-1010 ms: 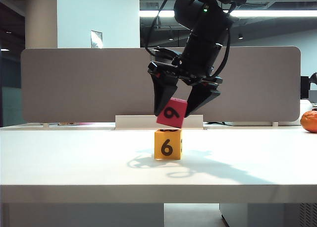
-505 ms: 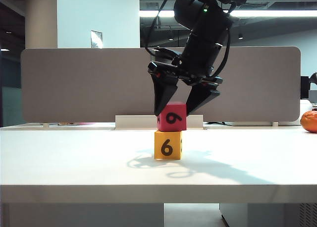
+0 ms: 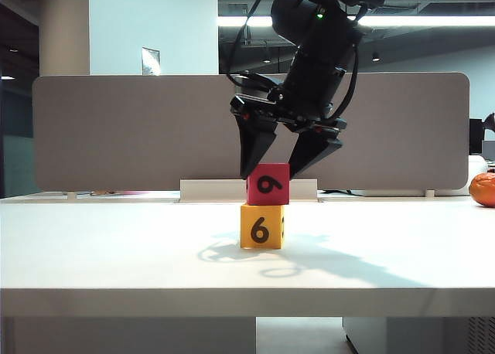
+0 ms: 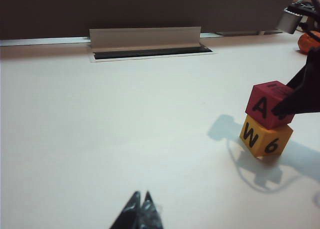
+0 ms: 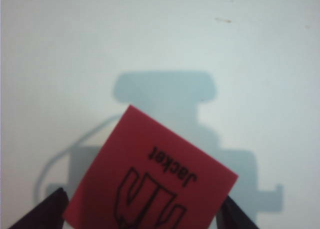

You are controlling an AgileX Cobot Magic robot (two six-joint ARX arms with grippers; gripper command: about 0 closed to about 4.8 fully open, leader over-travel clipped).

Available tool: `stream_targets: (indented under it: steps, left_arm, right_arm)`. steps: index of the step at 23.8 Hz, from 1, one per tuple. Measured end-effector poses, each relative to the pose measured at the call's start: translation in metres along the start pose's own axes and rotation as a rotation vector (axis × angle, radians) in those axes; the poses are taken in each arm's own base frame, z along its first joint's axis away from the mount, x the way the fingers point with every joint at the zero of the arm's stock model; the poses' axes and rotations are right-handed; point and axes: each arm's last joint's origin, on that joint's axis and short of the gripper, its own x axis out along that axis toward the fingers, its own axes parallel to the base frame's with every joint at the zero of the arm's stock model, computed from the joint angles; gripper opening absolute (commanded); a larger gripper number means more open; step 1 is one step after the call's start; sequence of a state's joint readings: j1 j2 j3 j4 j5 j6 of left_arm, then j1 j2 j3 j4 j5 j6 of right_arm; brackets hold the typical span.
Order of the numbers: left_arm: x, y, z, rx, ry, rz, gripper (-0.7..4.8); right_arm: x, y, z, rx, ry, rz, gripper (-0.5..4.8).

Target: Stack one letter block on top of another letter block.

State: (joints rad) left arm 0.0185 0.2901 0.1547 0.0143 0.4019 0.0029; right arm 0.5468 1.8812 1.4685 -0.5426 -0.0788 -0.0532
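White worktop [image 3: 116,253] carries everything. Grey partition panel [image 3: 131,130] stands along its far edge, with a pale cable tray [image 4: 145,39] at its foot.

Right arm [image 3: 317,45] is black and comes down from above centre. Right claw [image 3: 280,167] points down over the stack, jaws spread wide, one finger on each side of the red cube's top. In the exterior view the left fingertip [image 3: 249,168] sits at the cube's upper left corner; I can't tell whether it touches. The right finger ends just below the upper right corner. The wrist view shows both fingertips close to the cube's edges, with no clear grip on it.

Left claw [image 4: 140,211] is low over the near part of the worktop, well to the left of the stack. Its two black tips are pressed together, with nothing between them.

Yellow cube [image 3: 261,226] sits on the worktop at centre, upright black "6" on the near face, "W" on the side seen from the left wrist.

Red cube [image 3: 268,184] rests flat on top of the yellow cube, roughly aligned, shifted slightly right. Sideways "6" on the near face, "A" on the left side, and a jacket drawing with the word "Jacket" on top [image 5: 150,179].

Orange round object [image 3: 483,189] sits at the far right edge of the worktop, partly cut off.
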Motion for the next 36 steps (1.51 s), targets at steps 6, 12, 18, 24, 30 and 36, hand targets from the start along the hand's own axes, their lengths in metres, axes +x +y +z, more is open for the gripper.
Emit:
stream_targets:
  steps: [6, 12, 18, 24, 30, 36]
  left_arm:
    - [0.000, 0.000, 0.000, 0.000, 0.000, 0.000, -0.06]
    - [0.000, 0.000, 0.000, 0.000, 0.000, 0.000, -0.06]
    - [0.000, 0.000, 0.000, 0.000, 0.000, 0.000, -0.06]
    - [0.000, 0.000, 0.000, 0.000, 0.000, 0.000, -0.06]
    - [0.000, 0.000, 0.000, -0.001, 0.003, 0.000, -0.06]
    - [0.000, 0.000, -0.001, -0.003, 0.008, 0.000, -0.06]
  right_arm:
    - [0.000, -0.001, 0.000, -0.001, -0.002, -0.032, 4.01]
    - [-0.013, -0.001, 0.006, -0.005, -0.037, -0.037, 4.01]
    - [-0.041, 0.000, 0.037, -0.012, -0.140, -0.042, 4.00]
    - [-0.062, -0.007, 0.054, -0.002, -0.209, -0.080, 1.22]
    - [-0.077, -0.026, 0.054, 0.020, -0.231, -0.165, 0.11]
    - [-0.094, -0.058, 0.049, 0.077, -0.249, -0.219, -0.01]
